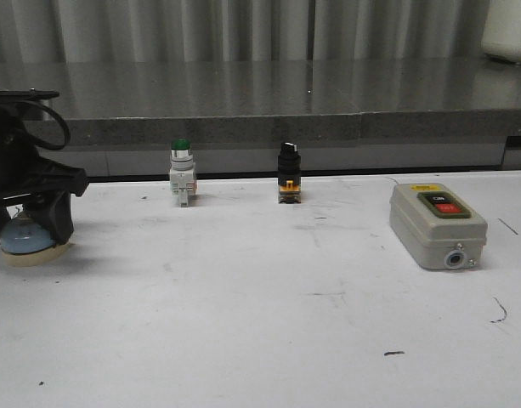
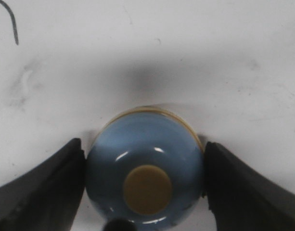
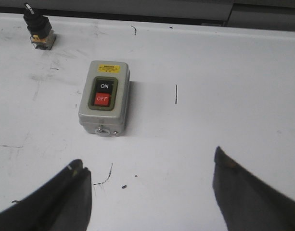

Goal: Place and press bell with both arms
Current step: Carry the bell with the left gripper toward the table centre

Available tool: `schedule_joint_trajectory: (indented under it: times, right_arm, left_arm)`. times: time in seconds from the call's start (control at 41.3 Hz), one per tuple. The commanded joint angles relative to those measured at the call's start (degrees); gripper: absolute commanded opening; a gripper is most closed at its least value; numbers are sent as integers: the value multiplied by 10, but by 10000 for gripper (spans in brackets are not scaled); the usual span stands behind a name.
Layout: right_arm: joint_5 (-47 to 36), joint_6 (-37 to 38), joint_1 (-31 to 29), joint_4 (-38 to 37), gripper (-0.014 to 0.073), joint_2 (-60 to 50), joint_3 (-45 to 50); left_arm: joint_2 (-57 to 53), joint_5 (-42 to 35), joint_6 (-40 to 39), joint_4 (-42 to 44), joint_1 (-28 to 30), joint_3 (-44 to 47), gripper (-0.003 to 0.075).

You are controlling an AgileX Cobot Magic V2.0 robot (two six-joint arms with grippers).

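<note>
The light-blue bell (image 1: 28,239) with its cream base sits on the white table at the far left. In the left wrist view the bell (image 2: 137,139) shows from above with its cream button (image 2: 147,189). My left gripper (image 2: 143,161) is closed around it, one black finger against each side of the dome, and it also shows in the front view (image 1: 26,223). My right gripper (image 3: 149,168) is open and empty above bare table, short of the grey switch box; it is not in the front view.
A grey switch box (image 1: 437,224) with black ON and red OFF buttons lies at the right, also in the right wrist view (image 3: 104,97). A green-capped push button (image 1: 181,172) and a black selector switch (image 1: 288,172) stand at the back. A steel ledge (image 1: 268,127) runs behind the table.
</note>
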Motion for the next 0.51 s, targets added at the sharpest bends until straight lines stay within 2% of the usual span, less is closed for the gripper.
schedule_joint_trajectory:
  times: [0.0,0.194,0.339,0.485]
  right_arm:
    - [-37,-5,-4,-2,548,2,-19]
    - [-37,-5,-4,-2,548,2,-19]
    - [-37,-5,-4,-2,548,2,-19]
    - [-37,-5,-4,-2,548,2,-19]
  left_arm:
    - [-38,16,-1,-8,-7,-26,369]
    - [-63,44,-1,-12,-55,-47,369]
    - [-65,95,-1,-16,-128,-81,368]
    - [-57,85,2,-16,-202,-111,368]
